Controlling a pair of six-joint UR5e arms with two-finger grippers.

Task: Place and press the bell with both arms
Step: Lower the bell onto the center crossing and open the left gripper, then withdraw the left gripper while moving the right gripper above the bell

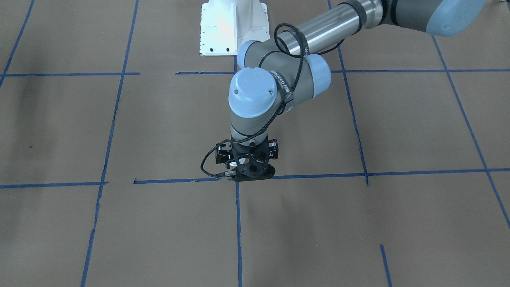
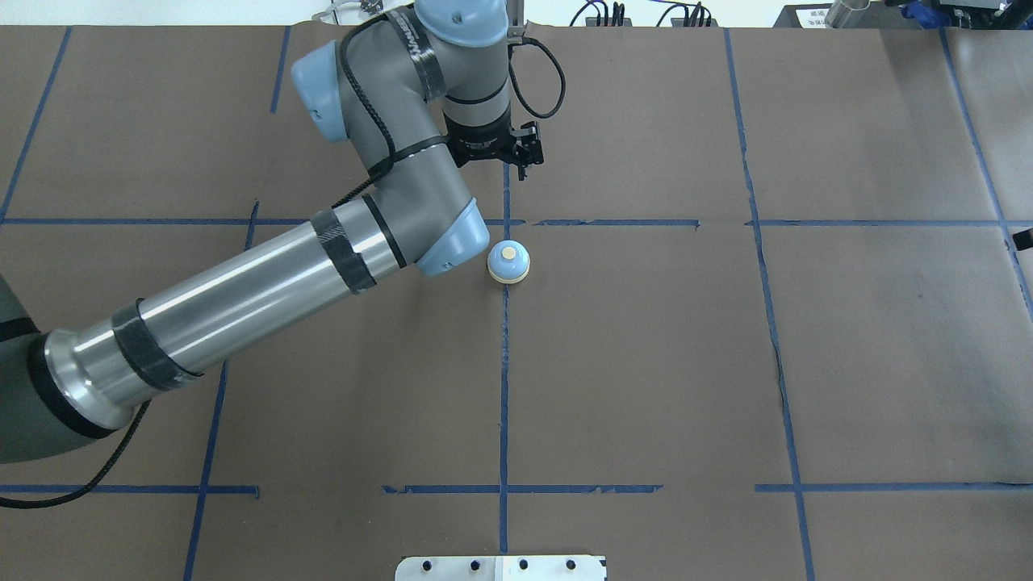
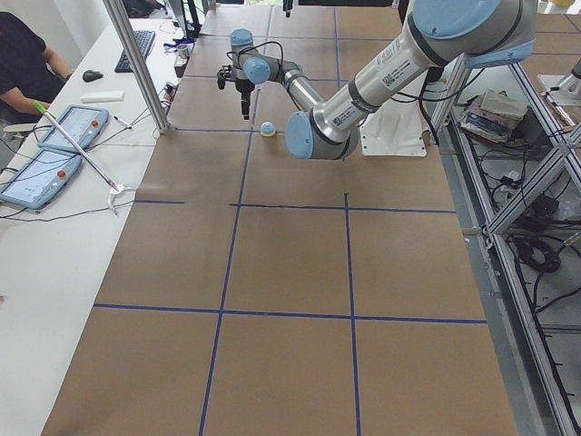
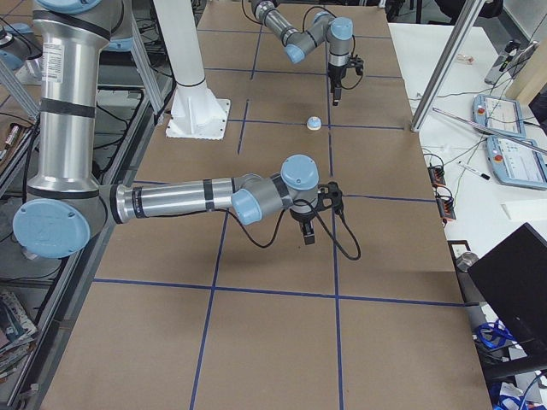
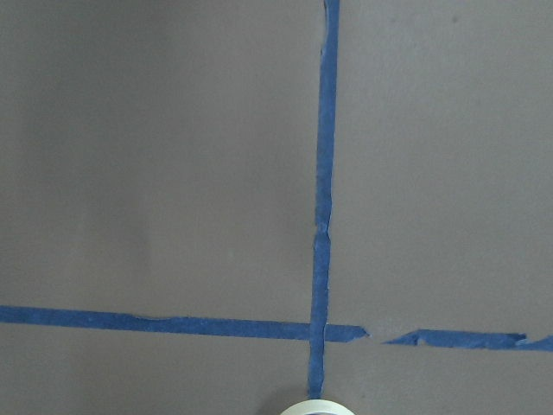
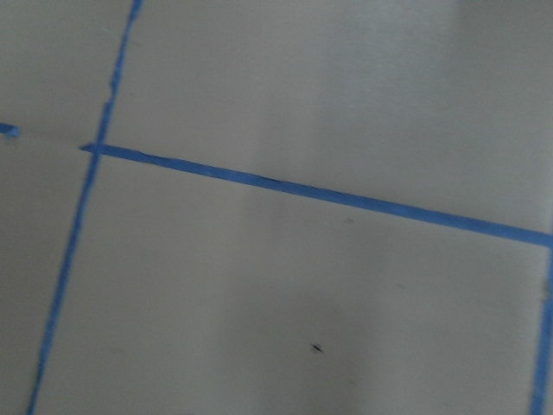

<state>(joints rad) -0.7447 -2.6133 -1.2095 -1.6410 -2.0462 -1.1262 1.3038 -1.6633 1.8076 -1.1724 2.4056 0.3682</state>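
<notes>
The small light-blue bell (image 2: pixel 508 262) with a cream button stands upright on the brown table beside a blue tape crossing. It also shows in the left view (image 3: pixel 267 129) and the right view (image 4: pixel 314 124), and its cream rim shows at the bottom edge of the left wrist view (image 5: pixel 315 408). My left gripper (image 2: pixel 519 164) hangs pointing down above the table, just beyond the bell and apart from it. In the front view (image 1: pixel 252 177) it hides the bell. I cannot tell how its jaws stand. My right gripper (image 4: pixel 308 232) points down over bare table, far from the bell, and I cannot tell its state.
The white bolted pedestal (image 1: pixel 233 28) stands at the robot's edge of the table. Blue tape lines (image 2: pixel 504 387) divide the brown surface. A side bench with pendants (image 3: pixel 68 127) and a seated operator (image 3: pixel 23 54) lies beyond the far edge.
</notes>
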